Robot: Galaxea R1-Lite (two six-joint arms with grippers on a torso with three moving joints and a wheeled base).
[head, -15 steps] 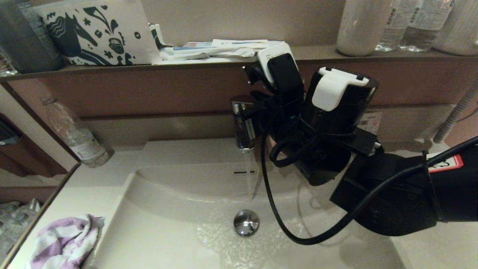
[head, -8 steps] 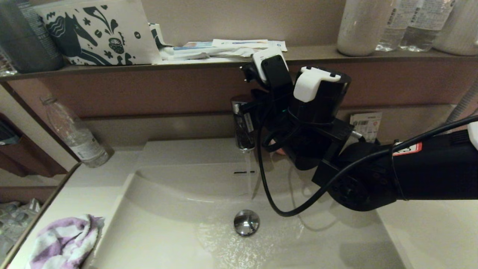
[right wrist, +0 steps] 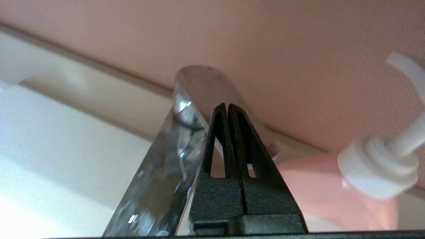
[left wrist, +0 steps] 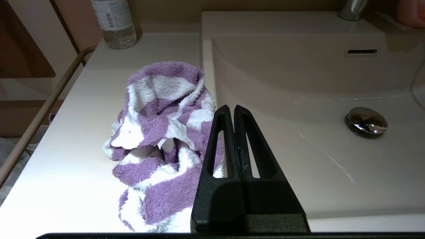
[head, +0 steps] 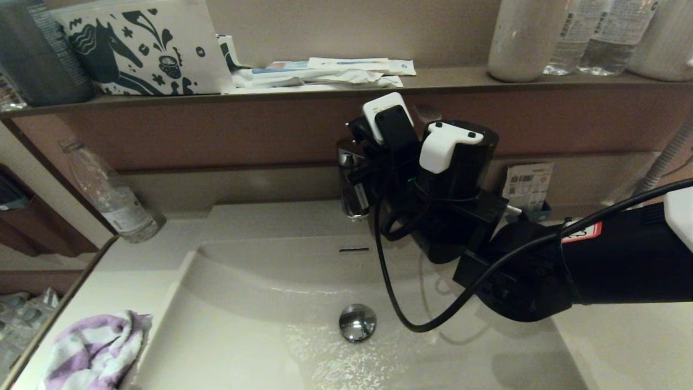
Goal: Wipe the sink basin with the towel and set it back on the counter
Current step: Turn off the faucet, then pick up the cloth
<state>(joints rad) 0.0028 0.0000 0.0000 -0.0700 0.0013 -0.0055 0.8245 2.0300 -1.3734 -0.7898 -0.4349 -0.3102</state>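
Note:
The purple-and-white striped towel (head: 92,349) (left wrist: 159,132) lies crumpled on the off-white counter (left wrist: 59,139), at the left rim of the sink basin (head: 238,319) (left wrist: 315,83). The basin floor is wet around the chrome drain plug (head: 357,322) (left wrist: 366,121). My left gripper (left wrist: 234,108) is shut and empty, hovering just beside the towel; it is out of the head view. My right arm (head: 444,184) reaches to the chrome faucet (head: 352,184). There the right gripper (right wrist: 227,105) is shut with nothing in it, its tips against the faucet lever (right wrist: 181,132).
A water bottle (head: 111,195) stands at the counter's back left. A pink soap dispenser with a white pump (right wrist: 377,166) sits right of the faucet. The brown shelf (head: 270,95) above holds a horse-print pouch (head: 141,46), packets and bottles. The right arm's cable (head: 400,292) hangs over the basin.
The right wrist has shifted left and dropped lower at the faucet. The stream of water seen earlier no longer runs. The towel has not moved.

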